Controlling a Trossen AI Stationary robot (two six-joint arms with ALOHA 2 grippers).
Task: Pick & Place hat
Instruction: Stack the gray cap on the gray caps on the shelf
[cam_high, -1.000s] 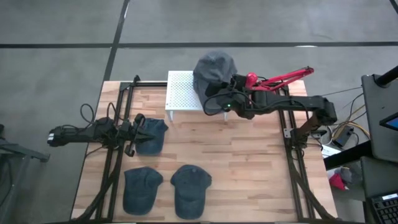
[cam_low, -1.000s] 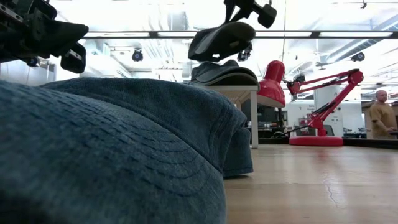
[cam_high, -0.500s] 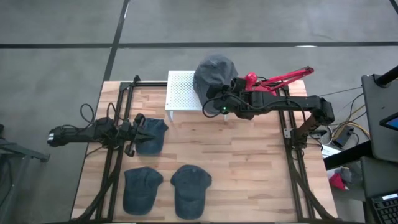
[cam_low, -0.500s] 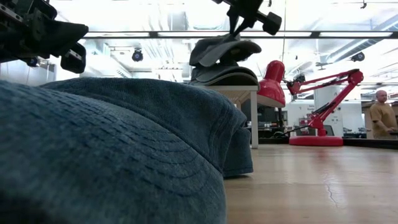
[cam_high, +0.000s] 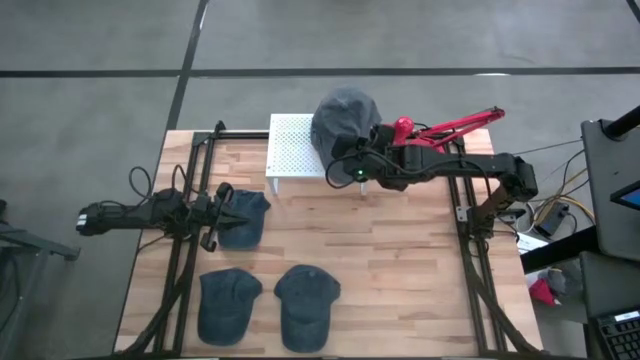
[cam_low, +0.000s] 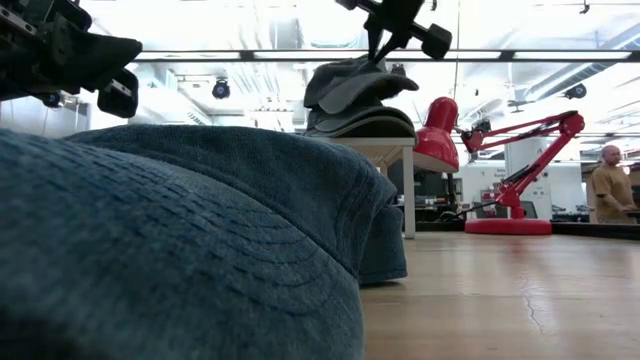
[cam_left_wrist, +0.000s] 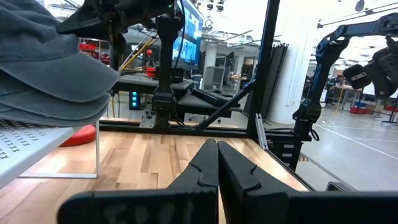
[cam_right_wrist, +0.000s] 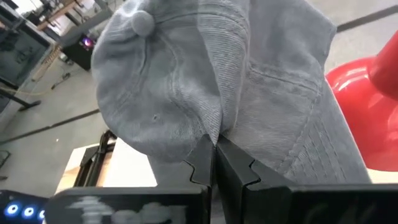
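Right gripper (cam_right_wrist: 214, 152) is pinching the grey hat (cam_high: 345, 112) tight, sitting on the stack on the white stand (cam_high: 292, 150). Left gripper (cam_left_wrist: 217, 163) is idling fully closed and empty by a blue hat (cam_high: 245, 215).

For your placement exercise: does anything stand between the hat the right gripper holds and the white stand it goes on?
Only two other hats, already on the white stand. The held hat, pinched by the right gripper, rests on top of them.

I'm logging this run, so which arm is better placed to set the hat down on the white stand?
The right. Its gripper is pinching the grey hat directly over the white stand, while the left gripper sits far off above a blue hat.
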